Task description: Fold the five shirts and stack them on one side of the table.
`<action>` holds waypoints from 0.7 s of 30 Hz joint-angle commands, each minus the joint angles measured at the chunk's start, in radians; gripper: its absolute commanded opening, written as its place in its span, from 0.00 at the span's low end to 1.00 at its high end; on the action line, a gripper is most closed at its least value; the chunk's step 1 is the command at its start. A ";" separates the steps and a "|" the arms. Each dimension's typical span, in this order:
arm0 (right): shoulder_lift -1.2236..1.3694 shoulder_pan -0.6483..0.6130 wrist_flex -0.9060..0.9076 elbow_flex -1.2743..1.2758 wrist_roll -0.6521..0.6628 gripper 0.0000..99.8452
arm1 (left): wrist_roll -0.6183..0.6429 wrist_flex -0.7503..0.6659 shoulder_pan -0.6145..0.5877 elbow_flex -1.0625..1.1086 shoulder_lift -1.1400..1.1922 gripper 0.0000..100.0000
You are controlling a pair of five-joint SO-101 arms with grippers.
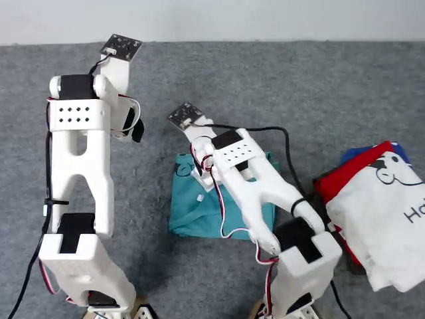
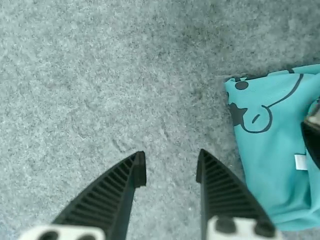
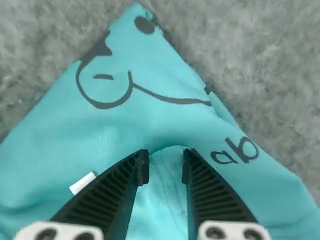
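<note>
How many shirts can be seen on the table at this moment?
4. A teal shirt lies in the middle; at the right a white shirt tops a red shirt and a blue shirt. More may be hidden.

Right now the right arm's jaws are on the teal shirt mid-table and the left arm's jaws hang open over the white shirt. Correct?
No. The left wrist view shows the left arm's jaws hanging open over bare grey table surface beside the teal shirt, not the white shirt, which lies farther off, past the teal shirt. The rest holds.
</note>
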 commanded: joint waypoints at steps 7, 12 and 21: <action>0.027 0.027 -0.064 -0.040 0.028 0.04 | 0.002 0.009 -0.003 -0.005 -0.051 0.17; -0.033 0.030 -0.007 -0.038 0.061 0.01 | 0.002 0.009 -0.003 -0.005 -0.051 0.17; -0.245 0.031 0.197 -0.035 0.064 0.01 | 0.002 0.009 -0.003 -0.005 -0.051 0.17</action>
